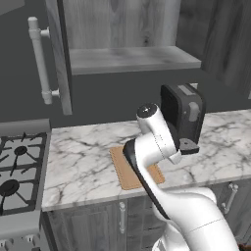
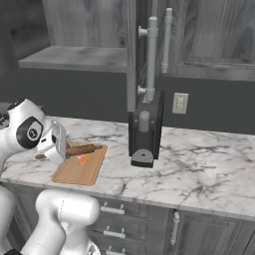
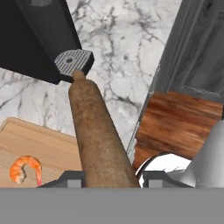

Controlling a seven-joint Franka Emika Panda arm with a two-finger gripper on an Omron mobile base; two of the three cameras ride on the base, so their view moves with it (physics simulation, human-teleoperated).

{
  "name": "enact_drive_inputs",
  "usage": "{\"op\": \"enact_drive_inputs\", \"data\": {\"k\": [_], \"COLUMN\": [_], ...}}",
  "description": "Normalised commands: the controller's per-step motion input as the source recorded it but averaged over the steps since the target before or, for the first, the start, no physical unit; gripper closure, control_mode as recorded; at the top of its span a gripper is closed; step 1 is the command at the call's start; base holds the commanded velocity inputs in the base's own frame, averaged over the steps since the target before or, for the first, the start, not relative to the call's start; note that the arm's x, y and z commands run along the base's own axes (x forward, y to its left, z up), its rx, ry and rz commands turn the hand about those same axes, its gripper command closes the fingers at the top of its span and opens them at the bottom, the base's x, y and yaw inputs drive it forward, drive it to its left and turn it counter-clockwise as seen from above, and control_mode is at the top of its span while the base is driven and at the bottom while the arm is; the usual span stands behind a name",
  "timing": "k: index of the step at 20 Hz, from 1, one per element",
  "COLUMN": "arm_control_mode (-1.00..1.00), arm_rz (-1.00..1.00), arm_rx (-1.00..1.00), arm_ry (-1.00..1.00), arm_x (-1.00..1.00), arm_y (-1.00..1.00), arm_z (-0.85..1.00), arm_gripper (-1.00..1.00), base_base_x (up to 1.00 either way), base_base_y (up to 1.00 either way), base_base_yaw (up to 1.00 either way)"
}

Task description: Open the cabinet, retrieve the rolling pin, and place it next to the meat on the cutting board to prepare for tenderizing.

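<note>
My gripper [image 2: 56, 145] is shut on one end of the brown wooden rolling pin [image 2: 82, 149], which it holds low over the far edge of the cutting board [image 2: 74, 174]. In the hand view the rolling pin [image 3: 94, 131] runs up from between my fingertips toward a black appliance. The orange curled meat [image 2: 82, 159] lies on the board just in front of the pin, and the meat [image 3: 26, 169] sits left of the pin on the cutting board [image 3: 39, 140]. The cabinet [image 1: 132, 59] stands open above, its shelf bare, both doors swung out.
A black appliance [image 2: 146, 129] stands on the marble counter [image 2: 199, 164] right of the board, close to the pin's free end. The open left door's handle [image 1: 39, 59] hangs over the counter's left end. A gas stove [image 1: 19, 166] lies further left. A wall outlet [image 2: 180, 103] is behind.
</note>
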Motion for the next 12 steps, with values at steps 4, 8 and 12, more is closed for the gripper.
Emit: {"op": "enact_drive_inputs", "data": {"k": [4, 8, 12], "arm_control_mode": [-1.0, -1.0, -1.0], "arm_rz": [-0.02, -0.04, -0.05], "arm_rx": [0.01, 0.0, 0.0], "arm_ry": [0.04, 0.03, 0.01], "arm_x": [0.04, 0.08, 0.16], "arm_y": [0.0, 0.0, 0.0], "arm_z": [-0.5, -0.43, -0.32], "arm_gripper": [1.0, 1.0, 1.0], "base_base_x": [0.0, 0.0, 0.0], "base_base_y": [0.0, 0.0, 0.0], "base_base_yaw": [0.0, 0.0, 0.0]}}
